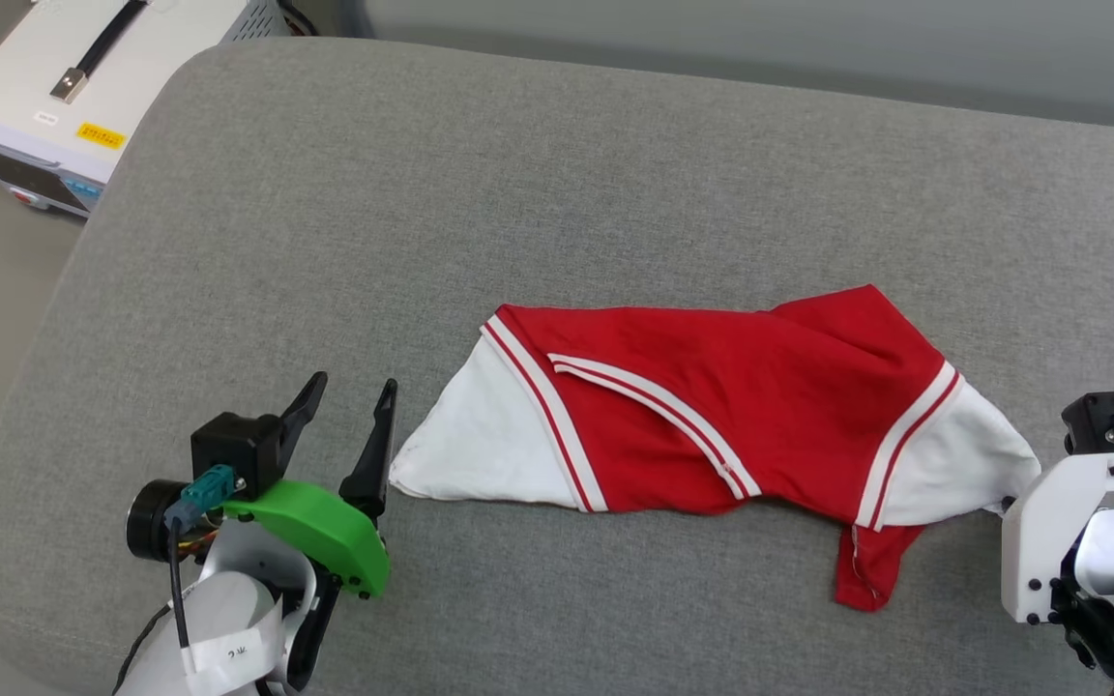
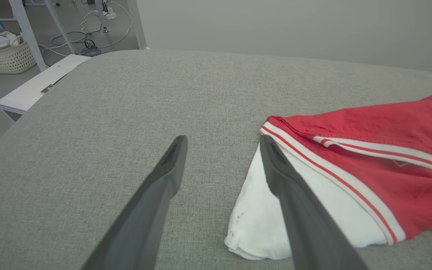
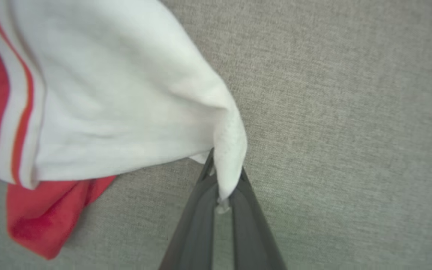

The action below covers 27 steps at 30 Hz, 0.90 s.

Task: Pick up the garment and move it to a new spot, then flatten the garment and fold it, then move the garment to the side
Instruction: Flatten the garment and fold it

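The garment (image 1: 712, 416), red with white sleeves and red-white striped trim, lies bunched in a long strip across the grey padded surface (image 1: 422, 193). Its print is hidden. My left gripper (image 1: 354, 387) stands open just left of the white left sleeve (image 2: 261, 213), with nothing between its fingers (image 2: 163, 187). At the garment's right end, my right gripper (image 3: 225, 167) is shut on the corner of the other white sleeve (image 3: 126, 93), which is drawn up into a point between the fingers. In the head view the right wrist (image 1: 1089, 493) covers those fingers.
A white box with a black handle (image 1: 83, 87) stands off the surface's far left corner. On the floor beyond are a wicker basket (image 2: 4, 56), white table legs and cables. The padded surface's rounded edge (image 1: 25, 387) runs along the left.
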Tool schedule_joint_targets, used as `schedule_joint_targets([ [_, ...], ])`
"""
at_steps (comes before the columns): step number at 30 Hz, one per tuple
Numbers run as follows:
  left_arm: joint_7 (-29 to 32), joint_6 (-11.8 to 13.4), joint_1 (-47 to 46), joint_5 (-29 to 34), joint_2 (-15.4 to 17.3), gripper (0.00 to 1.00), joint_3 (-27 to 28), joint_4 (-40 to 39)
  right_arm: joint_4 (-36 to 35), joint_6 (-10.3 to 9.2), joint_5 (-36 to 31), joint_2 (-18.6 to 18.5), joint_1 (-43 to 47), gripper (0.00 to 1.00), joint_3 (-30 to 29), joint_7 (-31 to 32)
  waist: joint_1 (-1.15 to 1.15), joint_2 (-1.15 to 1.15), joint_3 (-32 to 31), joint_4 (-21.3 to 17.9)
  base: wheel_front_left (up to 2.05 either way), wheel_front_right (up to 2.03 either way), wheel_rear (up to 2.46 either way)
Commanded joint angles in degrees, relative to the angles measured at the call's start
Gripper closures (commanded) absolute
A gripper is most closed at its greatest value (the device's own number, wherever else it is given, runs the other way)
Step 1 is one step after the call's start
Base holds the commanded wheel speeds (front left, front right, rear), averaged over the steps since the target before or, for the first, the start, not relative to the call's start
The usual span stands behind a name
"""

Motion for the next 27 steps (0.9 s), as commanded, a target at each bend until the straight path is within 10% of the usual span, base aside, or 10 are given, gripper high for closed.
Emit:
schedule_joint_targets([
  [1, -0.35, 0.31, -0.28, 0.22, 0.34, 0.00, 0.06, 0.20, 0.17, -0.04, 0.34, -0.59, 0.57, 1.00, -0.39, -0.35, 0.00, 0.00, -1.45, -1.01, 0.00, 0.00, 0.00],
  [27, 1.12, 1.28, 1.08, -0.21, 2.01, 0.00, -0.91, -0.61, 1.81, -0.04, 6.46, -12.47, 8.26, 1.00, -11.46, 7.75, 0.00, 0.00, -3.43, -6.56, 0.00, 0.00, 0.00],
])
